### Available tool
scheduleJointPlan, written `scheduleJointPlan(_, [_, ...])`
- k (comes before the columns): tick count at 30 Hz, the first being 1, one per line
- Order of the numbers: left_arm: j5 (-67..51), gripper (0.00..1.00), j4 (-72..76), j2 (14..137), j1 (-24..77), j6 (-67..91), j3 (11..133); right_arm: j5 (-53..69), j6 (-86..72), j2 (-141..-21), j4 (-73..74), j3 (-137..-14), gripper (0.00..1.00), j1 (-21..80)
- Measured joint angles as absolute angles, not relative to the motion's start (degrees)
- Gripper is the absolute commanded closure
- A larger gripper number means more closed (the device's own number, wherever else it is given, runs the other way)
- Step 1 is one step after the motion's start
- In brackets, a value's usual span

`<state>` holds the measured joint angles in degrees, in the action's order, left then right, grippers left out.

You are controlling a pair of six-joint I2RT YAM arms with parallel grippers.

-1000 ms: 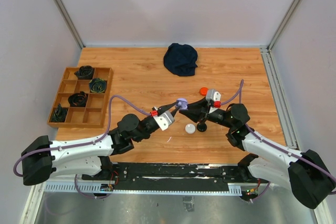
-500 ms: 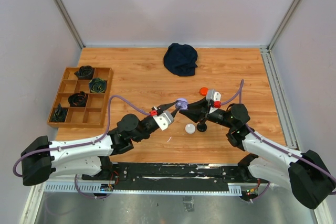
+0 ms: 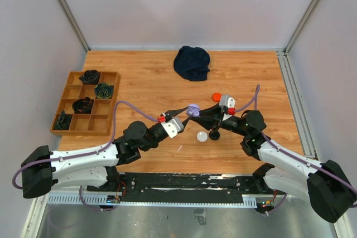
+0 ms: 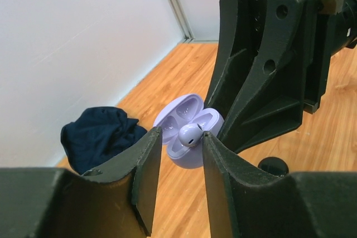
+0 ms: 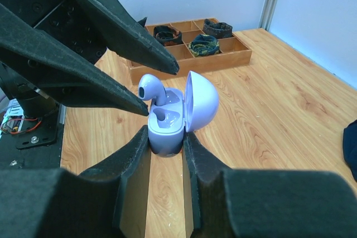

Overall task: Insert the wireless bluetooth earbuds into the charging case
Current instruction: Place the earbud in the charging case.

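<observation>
Mid-frame, the left tool (image 4: 181,144) is opening, releasing the purple earbud (image 5: 149,88) into the case (image 5: 202,101) the right tool (image 5: 166,139) is clenching.

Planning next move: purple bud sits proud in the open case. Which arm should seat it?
Left. The left pincer straddles the purple bud, jaws slightly apart. The right pincer is clamped on the charging case, so it probably should just hold.

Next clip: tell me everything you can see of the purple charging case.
The purple charging case is glossy lilac plastic, small and rounded, its hinged lid open and upright. The right gripper's jaws clamp its base, seemingly off the table. Two moulded wells show inside; a matching earbud stands stem-down in one, not fully seated, between the left gripper's parted jaws.
</observation>
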<state>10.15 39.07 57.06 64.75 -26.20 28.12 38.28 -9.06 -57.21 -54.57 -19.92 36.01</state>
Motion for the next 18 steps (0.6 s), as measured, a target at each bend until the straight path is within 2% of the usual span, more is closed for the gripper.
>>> scheduleJointPlan(18, [14.55,0.56,31.99,57.32,65.01,-18.52,32.36,37.63,-8.91,-56.84,-54.61,-19.92,0.94,35.99])
